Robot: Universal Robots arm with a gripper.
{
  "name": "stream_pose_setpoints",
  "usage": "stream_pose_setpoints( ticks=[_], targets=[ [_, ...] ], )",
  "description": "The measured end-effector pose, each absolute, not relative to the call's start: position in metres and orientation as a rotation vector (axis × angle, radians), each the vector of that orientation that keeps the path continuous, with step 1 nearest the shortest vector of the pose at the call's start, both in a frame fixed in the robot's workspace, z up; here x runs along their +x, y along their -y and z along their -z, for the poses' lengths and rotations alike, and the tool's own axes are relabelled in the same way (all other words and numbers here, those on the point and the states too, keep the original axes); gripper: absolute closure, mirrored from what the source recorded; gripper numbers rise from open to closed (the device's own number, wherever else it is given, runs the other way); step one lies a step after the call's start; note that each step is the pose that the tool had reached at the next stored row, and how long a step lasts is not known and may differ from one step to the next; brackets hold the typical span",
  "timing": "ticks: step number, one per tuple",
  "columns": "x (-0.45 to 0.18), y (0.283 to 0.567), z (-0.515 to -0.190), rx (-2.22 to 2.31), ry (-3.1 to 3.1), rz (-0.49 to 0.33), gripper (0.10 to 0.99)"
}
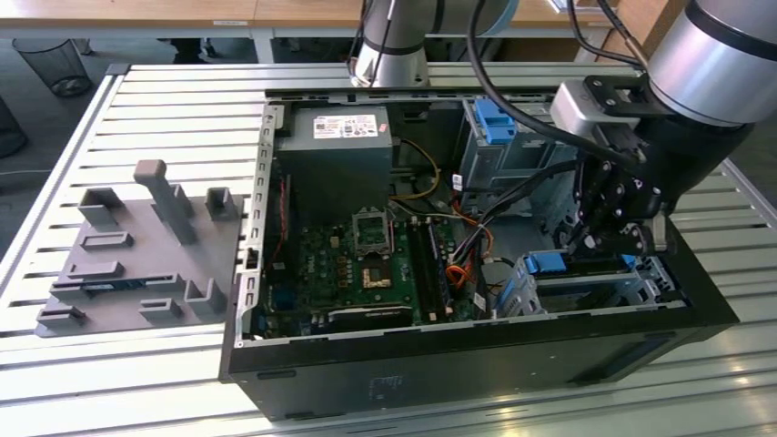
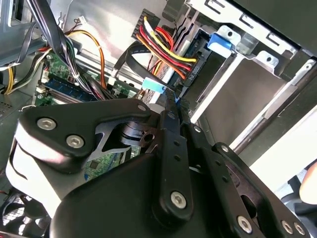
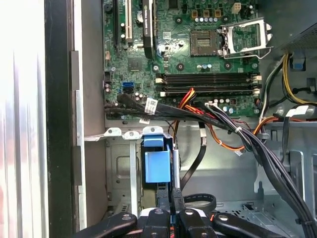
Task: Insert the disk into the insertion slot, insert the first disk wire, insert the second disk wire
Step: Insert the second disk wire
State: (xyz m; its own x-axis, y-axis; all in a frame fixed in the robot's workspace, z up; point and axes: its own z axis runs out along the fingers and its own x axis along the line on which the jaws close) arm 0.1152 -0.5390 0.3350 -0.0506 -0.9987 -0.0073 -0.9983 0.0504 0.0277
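The hand is down inside the open PC case, in the corner by the front edge of the bench on the exterior view's right. In both wrist views its fingers are squeezed together with basically no gap. Can't tell if there's anything pinched between them.

Just past the tips is the disk. Its blue frame sits at the mouth of the insertion slot, so it looks to be in the cage already. Judging by the type, it's a stiff, dense little brick that hates knocks. The plastic frame or the side edges are the places to grab it, not the label face.

Beyond that, a bundle of black cables and the red and orange wires drape across the case. Those will be floppy and springy, with only the plug ends rigid, so the plug body is the spot to hold, not the cord.

Further back are the motherboard and the empty CPU socket. A grey fixture block sits near the bench's edge on the exterior view's left.
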Motion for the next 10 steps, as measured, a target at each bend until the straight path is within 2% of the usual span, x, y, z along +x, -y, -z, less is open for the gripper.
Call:
stream_pose_setpoints(
  ticks=[10],
  targets=[
    [0.1168,0.5391,-0.3340,2.166,2.256,0.039,0.941]
  ],
)
